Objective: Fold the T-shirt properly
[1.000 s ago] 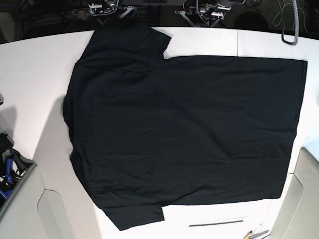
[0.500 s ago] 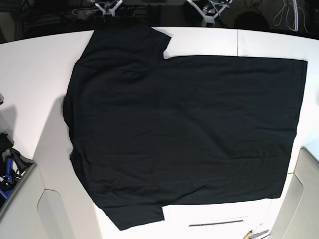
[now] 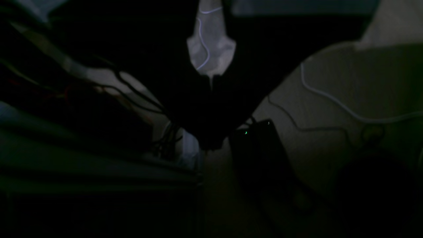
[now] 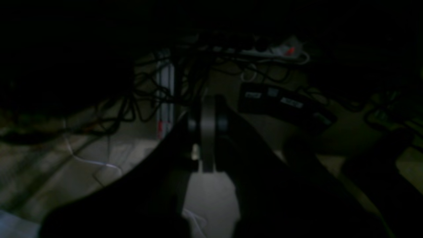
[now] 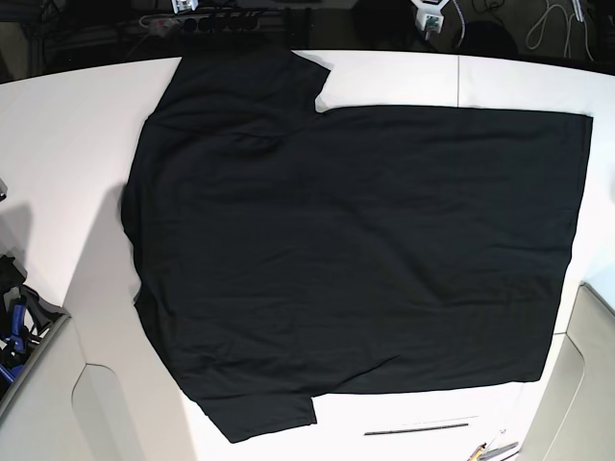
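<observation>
The T-shirt (image 5: 356,250) lies spread flat on the white table (image 5: 67,144), plain black side up, with one sleeve (image 5: 264,82) at the far edge and the other sleeve (image 5: 264,418) at the near edge. Neither gripper touches it. In the left wrist view my left gripper (image 3: 210,143) is a dark silhouette with its fingers together and nothing between them, over a dim floor. My right gripper (image 4: 208,109) is likewise shut and empty above floor cables. In the base view only a small piece of each arm (image 5: 430,13) shows beyond the table's far edge.
Cables (image 4: 145,86) and black power boxes (image 4: 284,102) lie on the floor behind the table, with another box (image 3: 257,145) in the left wrist view. Blue-handled tools (image 5: 14,331) sit at the table's left edge. A thin slot (image 5: 418,428) runs near the front edge.
Both grippers, seen at the table's far edge a second ago, have drawn back almost out of the base view. The T-shirt has not moved.
</observation>
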`<state>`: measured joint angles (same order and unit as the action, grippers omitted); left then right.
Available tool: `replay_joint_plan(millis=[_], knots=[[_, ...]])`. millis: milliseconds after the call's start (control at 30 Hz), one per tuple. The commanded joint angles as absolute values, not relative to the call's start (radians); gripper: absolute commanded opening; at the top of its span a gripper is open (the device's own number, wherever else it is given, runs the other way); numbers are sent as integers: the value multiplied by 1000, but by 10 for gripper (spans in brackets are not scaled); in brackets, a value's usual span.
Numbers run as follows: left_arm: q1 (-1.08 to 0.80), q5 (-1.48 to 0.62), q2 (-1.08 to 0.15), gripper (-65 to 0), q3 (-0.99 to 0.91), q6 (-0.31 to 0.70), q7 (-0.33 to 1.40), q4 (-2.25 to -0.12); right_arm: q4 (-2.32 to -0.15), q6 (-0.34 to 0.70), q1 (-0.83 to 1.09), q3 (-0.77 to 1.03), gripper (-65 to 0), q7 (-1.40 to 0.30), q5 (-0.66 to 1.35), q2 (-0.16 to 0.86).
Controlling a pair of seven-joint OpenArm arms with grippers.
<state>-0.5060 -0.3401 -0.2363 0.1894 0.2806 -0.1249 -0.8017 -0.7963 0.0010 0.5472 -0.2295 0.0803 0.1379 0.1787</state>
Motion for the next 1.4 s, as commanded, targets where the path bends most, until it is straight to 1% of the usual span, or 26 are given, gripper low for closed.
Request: replay_joint_plan(millis=[0,167,200,267,500,567,700,800,900,967,1033,1100,1167,1300,1367], knots=[[-534,-347,-251,-650,188,285,-148,-816,-823,3,580,-225,-650,89,138,196],[-595,-353,-287,-650,173,286,-157,-859,-937,3,675,-157,-650,90,139,238],[-615,-360,-291,-650,159,303,-157,-874,-966,3,699,-135,-650,91,147,248],[-654,-393,-302,-650,115,364,-157,-913,-1031,3,746,-92,-650,90,185,269],[-813,-483,-303,-650,-89,646,-133,-1141,-1294,13,910,23,-650,89,283,357],[-859,-515,-302,-650,-145,698,-106,-1209,-1370,14,957,45,-650,80,335,382],[-930,-615,-302,-650,-262,698,-42,-1304,-1505,14,1026,70,-650,67,421,419],[-961,-725,-302,-650,-355,698,44,-1332,-1599,14,1059,86,-650,61,472,426],[-964,-824,-303,-650,-441,698,160,-1337,-1688,28,1057,114,-650,-77,598,424],[-965,-912,-303,-650,-494,698,250,-1337,-1733,95,1053,146,-650,-128,660,410],[-964,-1020,-303,-650,-544,698,353,-1337,-1773,163,1050,180,-650,-133,719,389],[-964,-1132,-303,-650,-591,698,447,-1341,-1810,207,1039,219,-650,-133,772,361],[-964,-1236,-303,-650,-639,698,551,-1348,-1837,259,1016,268,-650,-144,828,319],[-964,-1448,-302,-650,-719,698,739,-1379,-1851,357,944,361,-650,-245,957,241],[-964,-1484,-302,-650,-750,698,806,-1399,-1851,397,913,393,-650,-263,986,208]])
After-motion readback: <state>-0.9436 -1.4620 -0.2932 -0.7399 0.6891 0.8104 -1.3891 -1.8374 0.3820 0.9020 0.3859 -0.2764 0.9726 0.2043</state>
